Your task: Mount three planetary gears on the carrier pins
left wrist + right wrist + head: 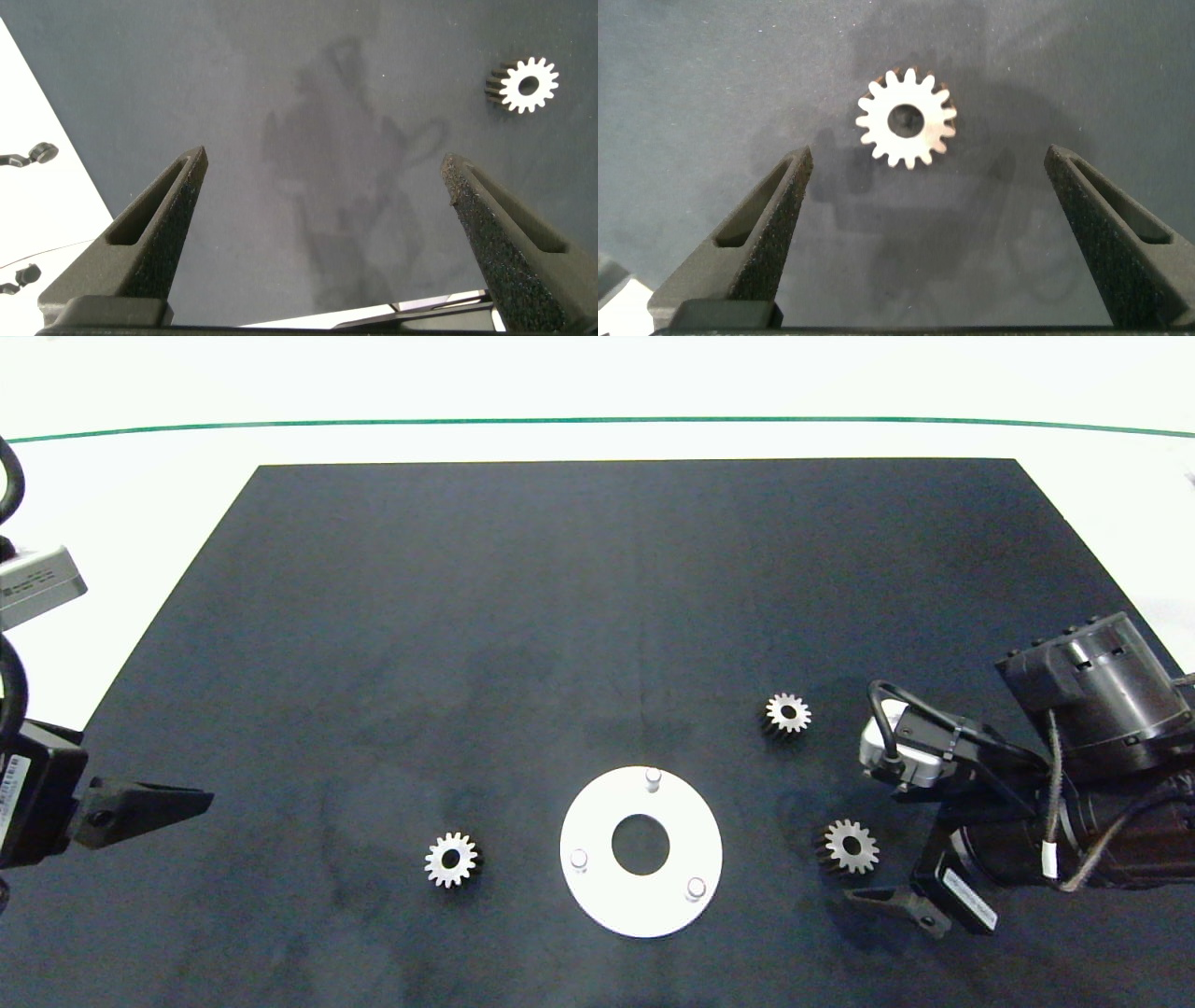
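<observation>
While no gear sits on a pin, the count is none of three done. Gears (452,860) (788,713) (848,847) lie loose on the surface around the disc (597,896); pins (653,777) bare. My right fingers (929,233), spread, hover by the near-right gear; left fingers (322,233), spread, idle far left.

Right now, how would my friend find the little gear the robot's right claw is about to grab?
Start at the white disc with three pegs, near the front of the dark mat. Two little gears lie to its right; take the nearer gear, level with the disc's hole. Unlike the farther gear and the lone gear left of the disc, it lies just ahead of the open right gripper.
</observation>
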`<state>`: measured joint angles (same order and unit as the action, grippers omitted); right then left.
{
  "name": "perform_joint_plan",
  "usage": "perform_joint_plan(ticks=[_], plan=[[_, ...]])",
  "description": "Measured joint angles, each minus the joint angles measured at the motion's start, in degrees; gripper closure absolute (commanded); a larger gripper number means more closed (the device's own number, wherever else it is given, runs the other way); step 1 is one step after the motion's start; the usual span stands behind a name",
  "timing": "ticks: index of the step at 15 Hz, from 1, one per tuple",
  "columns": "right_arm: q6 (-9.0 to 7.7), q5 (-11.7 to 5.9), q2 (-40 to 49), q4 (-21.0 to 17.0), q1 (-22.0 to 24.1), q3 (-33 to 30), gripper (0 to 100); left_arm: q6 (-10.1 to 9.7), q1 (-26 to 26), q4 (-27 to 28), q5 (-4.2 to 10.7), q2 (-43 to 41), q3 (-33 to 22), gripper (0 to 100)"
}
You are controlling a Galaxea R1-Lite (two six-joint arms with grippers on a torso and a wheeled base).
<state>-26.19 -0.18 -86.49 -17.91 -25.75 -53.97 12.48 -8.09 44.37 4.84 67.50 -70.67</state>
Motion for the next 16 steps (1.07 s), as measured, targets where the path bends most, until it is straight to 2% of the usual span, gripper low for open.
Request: perform_joint_plan(ticks=[1,2,5,11,16], plan=[[-1.18,-1.60,-0.39,0.02,-0.49,-0.38,0,0.00,-0.02,-0.02,0.01,0.00,0.00,0],[-2.32,-2.18,-0.83,0.00,-0.79,-0.68,0,0.00,-0.04,-0.05,0.01,-0.05,0.00,0],[-3.52,-3.28,-2.28,0.00,-1.43,-1.60,4,0.00,-0.04,-0.05,0.01,-0.16,0.00,0],[-3.72,-3.93,-5.40,0.52,-4.24,-3.00,16,0.02,0.00,-0.09,0.04,-0.57,0.00,0],[-3.69,-6.86,-5.95,0.46,-7.08,-2.84,25,0.02,0.16,-0.15,0.04,-0.91,0.00,0]])
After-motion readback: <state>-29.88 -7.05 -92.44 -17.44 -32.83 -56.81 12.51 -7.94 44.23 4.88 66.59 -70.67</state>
